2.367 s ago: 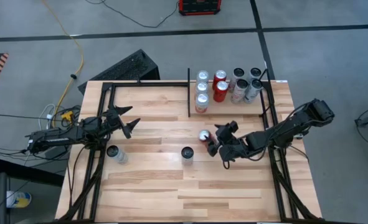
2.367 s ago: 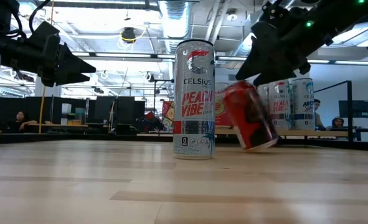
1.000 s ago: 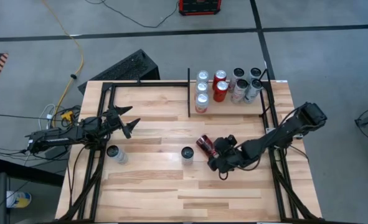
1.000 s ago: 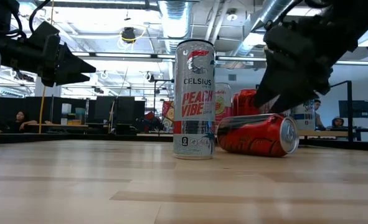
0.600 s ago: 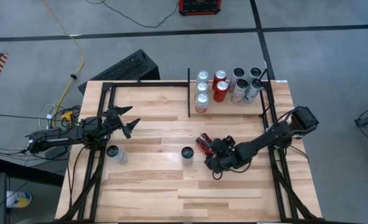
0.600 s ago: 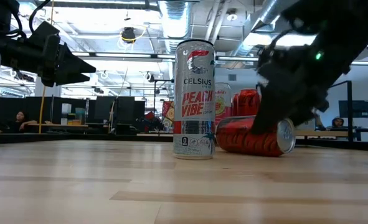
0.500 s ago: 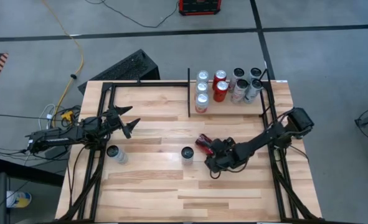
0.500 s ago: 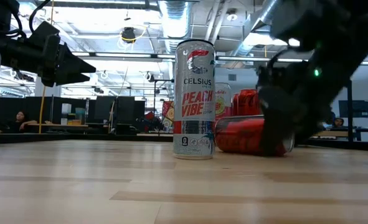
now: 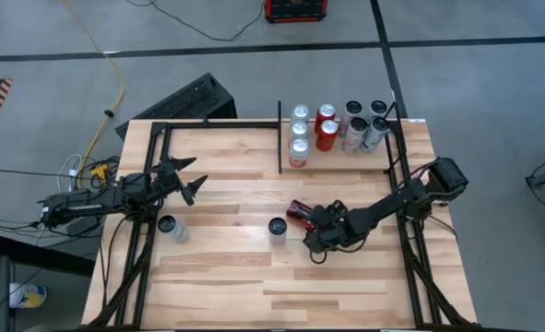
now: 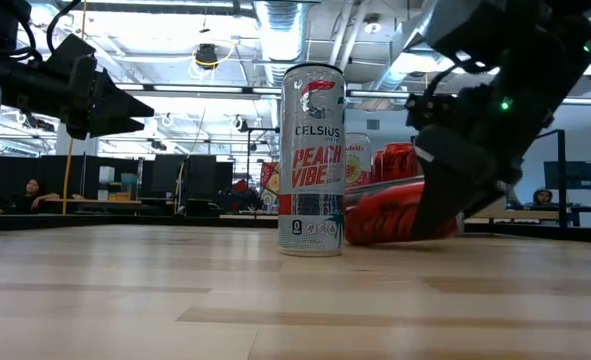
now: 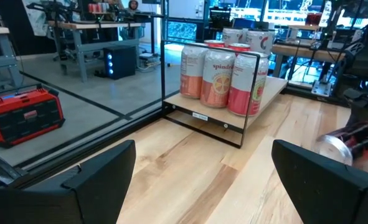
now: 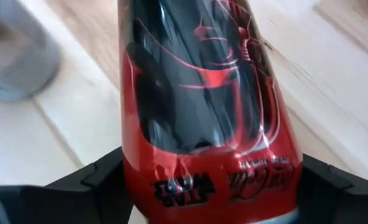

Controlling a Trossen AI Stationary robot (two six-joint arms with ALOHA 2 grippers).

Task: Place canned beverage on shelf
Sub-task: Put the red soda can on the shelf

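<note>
1. High view: a red can (image 9: pixel 297 213) is seen lying on its side on the wooden table (image 9: pixel 226 277), just at 3 o'clock of an upright Celsius can (image 9: pixel 278 227). The right gripper (image 9: pixel 314 224) is set over the red can's near end. The shelf (image 9: pixel 337 162), at 12 o'clock, holds standing cans (image 9: pixel 299 148). The left gripper (image 9: pixel 191 181) is held at 9 o'clock, fingers spread, nothing between them; a pale can (image 9: pixel 169 226) stands just below it.
2. Low view: the red can (image 10: pixel 385 222) is seen lying on the tabletop, its right end covered by the right gripper (image 10: pixel 455 185).
3. Left wrist view: the shelf (image 11: pixel 268 93) with Spindrift cans (image 11: pixel 217 79) is seen ahead.
4. Right wrist view: the red can (image 12: pixel 202 106) is flanked by both fingers (image 12: pixel 87 182); whether they grip it cannot be told.
</note>
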